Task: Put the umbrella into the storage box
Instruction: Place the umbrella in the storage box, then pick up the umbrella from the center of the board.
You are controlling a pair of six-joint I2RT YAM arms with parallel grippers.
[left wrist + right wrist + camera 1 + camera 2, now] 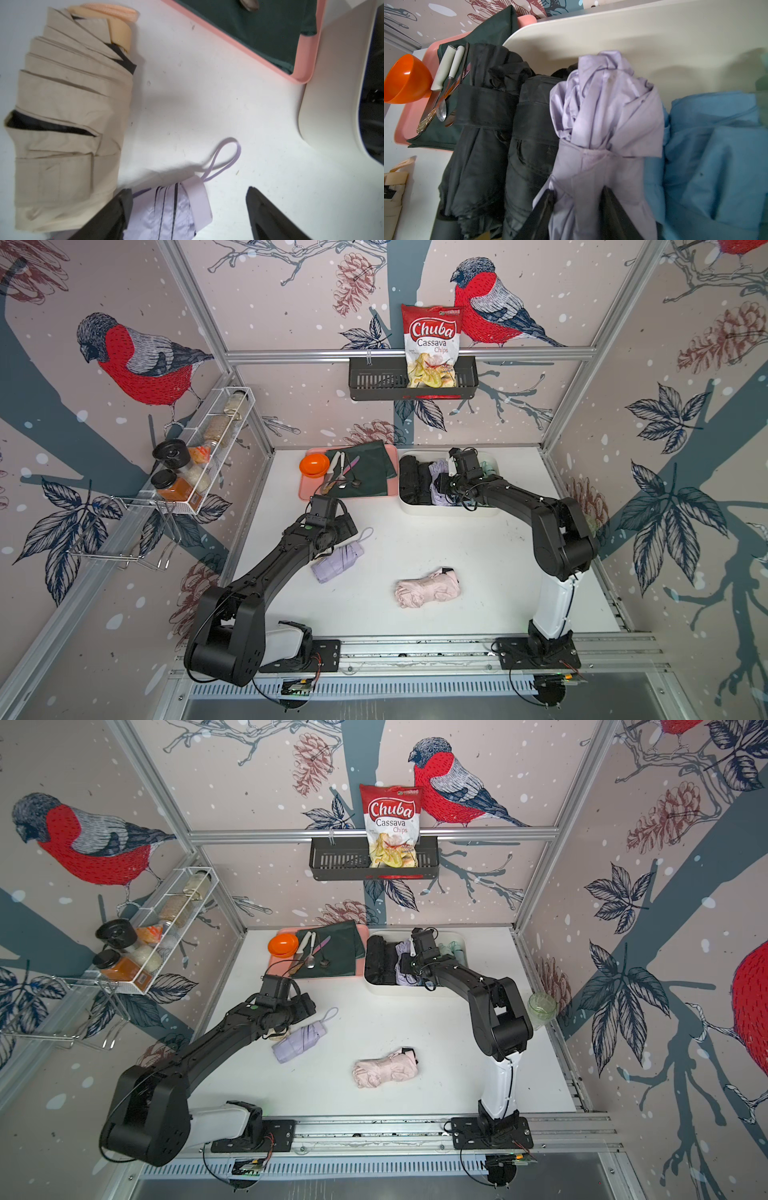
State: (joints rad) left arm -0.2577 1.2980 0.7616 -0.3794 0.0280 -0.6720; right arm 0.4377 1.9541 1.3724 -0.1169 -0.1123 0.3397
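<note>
A lilac folded umbrella [338, 562] [166, 214] lies on the white table with its strap loop [226, 158] stretched out. My left gripper [191, 207] [332, 547] stands open over its handle end; neither finger touches it. The cream storage box [449, 512] [612, 41] at the back right holds two black umbrellas [483, 124], a blue one [716, 155] and a second lilac umbrella [606, 108]. My right gripper [579, 199] [446, 485] reaches into the box, both fingers pressed against that lilac fabric.
A beige umbrella [68, 124] lies beside the lilac one, under my left arm. A pale pink umbrella [428, 587] sits mid-table. The pink tray [305, 489] with green cloth, cutlery and an orange bowl [314, 465] adjoins the box. A black wall basket [374, 383] holds a chips bag.
</note>
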